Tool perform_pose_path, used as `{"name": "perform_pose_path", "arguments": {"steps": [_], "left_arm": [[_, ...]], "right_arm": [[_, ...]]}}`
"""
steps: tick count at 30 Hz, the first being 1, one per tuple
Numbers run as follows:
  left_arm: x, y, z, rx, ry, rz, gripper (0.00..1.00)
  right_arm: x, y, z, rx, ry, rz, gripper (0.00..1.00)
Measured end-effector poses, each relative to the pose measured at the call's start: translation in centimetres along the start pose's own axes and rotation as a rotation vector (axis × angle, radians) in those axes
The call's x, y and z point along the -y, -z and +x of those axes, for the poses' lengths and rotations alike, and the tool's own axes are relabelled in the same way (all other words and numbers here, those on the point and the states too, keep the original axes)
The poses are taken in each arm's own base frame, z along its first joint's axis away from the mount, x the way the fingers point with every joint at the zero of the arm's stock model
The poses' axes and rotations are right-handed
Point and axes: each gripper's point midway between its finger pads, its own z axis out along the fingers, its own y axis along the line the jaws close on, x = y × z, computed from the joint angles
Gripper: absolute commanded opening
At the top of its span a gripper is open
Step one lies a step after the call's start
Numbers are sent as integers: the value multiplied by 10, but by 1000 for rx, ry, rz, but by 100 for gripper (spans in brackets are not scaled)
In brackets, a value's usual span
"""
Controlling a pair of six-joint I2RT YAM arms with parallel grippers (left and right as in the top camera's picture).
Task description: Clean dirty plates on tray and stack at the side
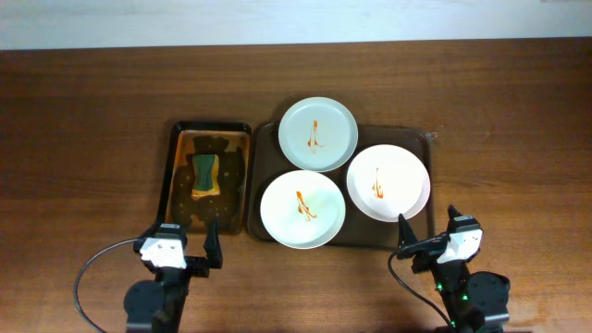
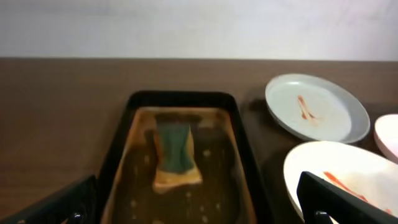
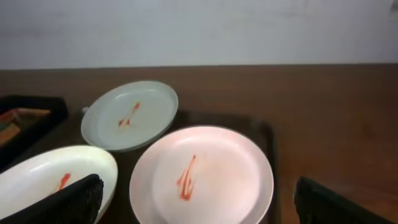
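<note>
No plates [image 1: 302,209] are cleaned yet, all three are smeared. Both jaws are spread apart, empty. The sponge [image 1: 204,174] probably needs to be grabbed first.

A large dark brown rectangular tray [image 1: 418,146] with rounded corners and a raised rim lies flat on the brown wood-grain tabletop [image 1: 518,139], its long side running left to right; three round white shallow plates rest on it, each face up and marked at centre with a thin orange-red sauce streak; the far plate [image 1: 318,133], faintly grey-green in tone, overhangs the tray's far rim and looks slightly tilted; the near-left plate [image 1: 302,209] fills the tray's near-left corner; the right plate [image 1: 388,182], faintly pink, lies by the right rim; the near-left and right plates meet edge to edge; the far plate sits just beside both.
</note>
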Motion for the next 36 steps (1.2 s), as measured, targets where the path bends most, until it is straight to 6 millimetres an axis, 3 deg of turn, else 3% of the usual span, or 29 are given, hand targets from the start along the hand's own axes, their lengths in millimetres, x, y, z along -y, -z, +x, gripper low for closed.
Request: {"name": "perform_pose_path", "arguments": {"steps": [3, 7, 11, 14, 18, 22, 26, 31, 36], "left_arm": [[1, 2, -9, -42, 12, 1, 100], [3, 0, -38, -85, 17, -1, 100], [3, -11, -51, -226, 25, -10, 100], [4, -21, -59, -316, 30, -13, 100], [4, -28, -51, -498, 42, -22, 100], [4, -38, -48, -614, 51, -22, 100], [9, -38, -42, -647, 62, 4, 100], [12, -48, -54, -602, 63, 23, 100], [9, -86, -64, -650, 63, 15, 92]], "right_arm": [[0, 3, 2, -66, -35, 6, 99], [-2, 5, -11, -141, -67, 12, 98], [-8, 1, -24, -289, -94, 4, 98], [-10, -1, -23, -438, -110, 8, 98], [-12, -9, -24, -647, -133, 21, 98], [-19, -22, -30, -696, -151, -14, 98], [-31, -35, -15, -771, -194, -87, 95], [-41, -40, -5, -824, -257, -131, 94], [-45, -44, 10, -891, -314, -124, 85]]}}
